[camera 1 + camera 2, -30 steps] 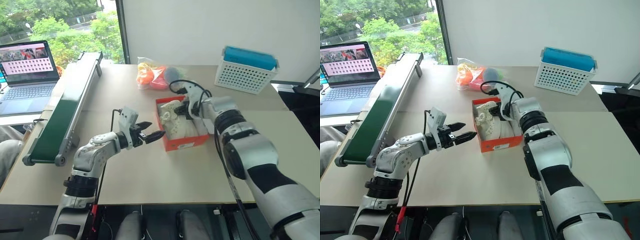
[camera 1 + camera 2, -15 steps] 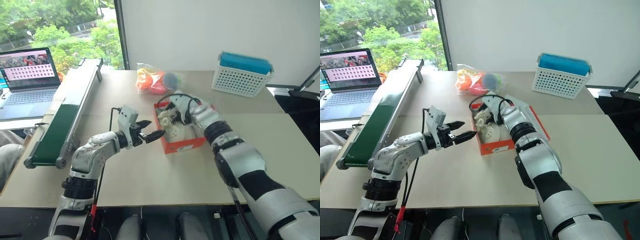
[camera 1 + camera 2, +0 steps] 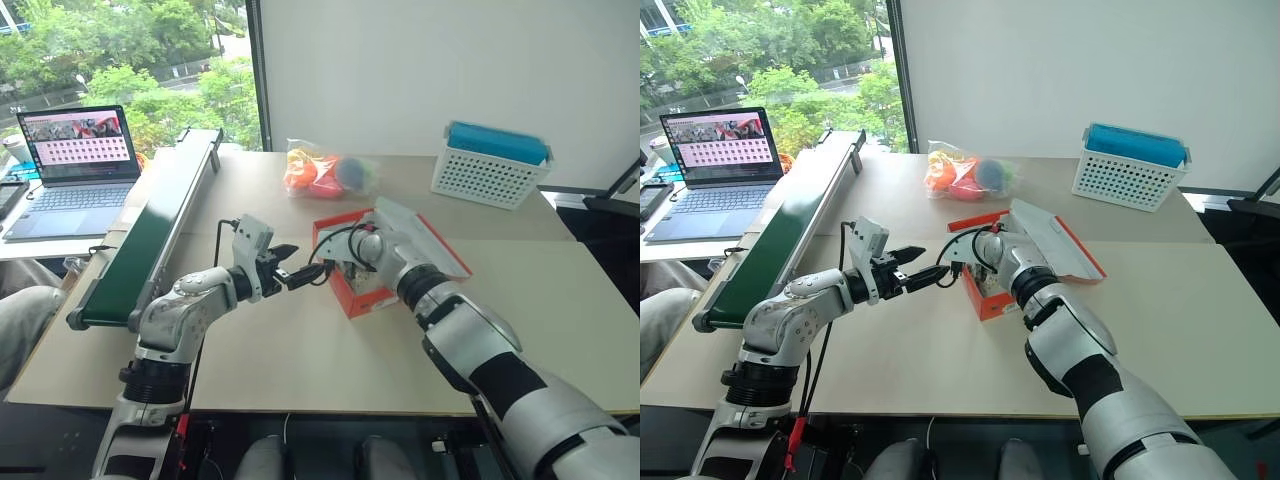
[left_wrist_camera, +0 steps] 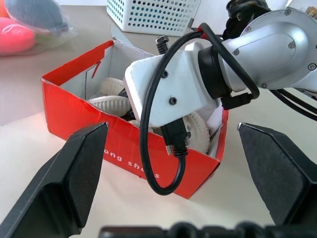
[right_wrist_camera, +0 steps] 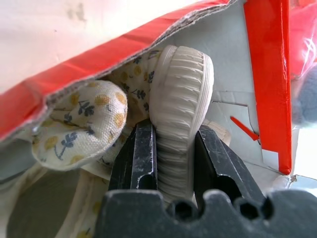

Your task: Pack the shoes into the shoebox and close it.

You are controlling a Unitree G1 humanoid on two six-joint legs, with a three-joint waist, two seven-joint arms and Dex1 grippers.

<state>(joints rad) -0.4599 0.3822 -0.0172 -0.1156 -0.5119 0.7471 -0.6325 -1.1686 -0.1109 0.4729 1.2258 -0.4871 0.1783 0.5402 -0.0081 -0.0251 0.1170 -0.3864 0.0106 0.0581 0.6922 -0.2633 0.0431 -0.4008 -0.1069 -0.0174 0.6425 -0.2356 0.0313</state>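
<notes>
The orange-red shoebox (image 3: 352,290) stands open mid-table, its lid (image 3: 420,235) leaning back to the right. My right gripper (image 5: 171,134) reaches down inside the box and is shut on the ribbed pale sole of one cream shoe (image 5: 181,104). The other shoe (image 5: 84,121), with a flowered lining, lies beside it in the box. The shoes' soles (image 4: 111,101) also show over the box's red wall (image 4: 124,153). My left gripper (image 3: 300,272) hovers just left of the box, open and holding nothing.
A clear bag of orange and pink items (image 3: 325,175) lies behind the box. A white perforated basket with a blue top (image 3: 490,155) stands at the back right. A green conveyor (image 3: 150,235) runs along the left, with a laptop (image 3: 75,155) beyond it.
The head camera has shifted. My right hand has rolled and sunk into the box with the shoe in its grip. The left gripper has stayed where it was.
</notes>
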